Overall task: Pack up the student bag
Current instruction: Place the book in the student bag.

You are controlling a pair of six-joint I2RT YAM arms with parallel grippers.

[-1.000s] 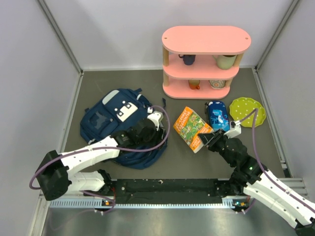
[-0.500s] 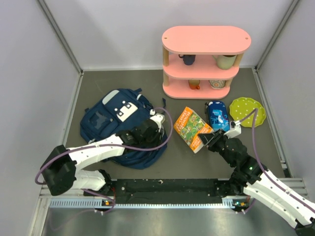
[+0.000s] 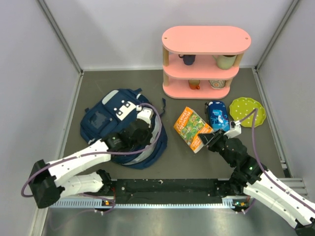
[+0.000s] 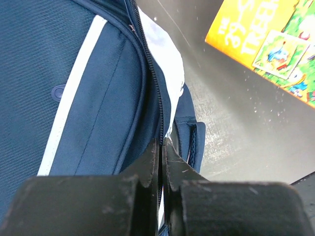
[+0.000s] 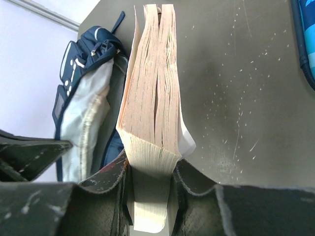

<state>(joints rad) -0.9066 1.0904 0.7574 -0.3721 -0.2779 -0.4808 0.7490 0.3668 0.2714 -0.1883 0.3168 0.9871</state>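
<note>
Grey counter [image 3: 197,162] | bag [image 3: 101,120]: looks soft, floppy, take its zip edge | left pincer [image 4: 161,149] clenched there | right pincer [image 5: 150,169], right of bag, grasping book [image 3: 191,125]

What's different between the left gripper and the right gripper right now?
The left gripper holds soft fabric, an edge of the navy blue fabric backpack by its zipper; the right gripper holds the thick orange paperback book. The left gripper is almost fully closed; the right gripper is spread to the book's thickness. Both are shut on something.
</note>
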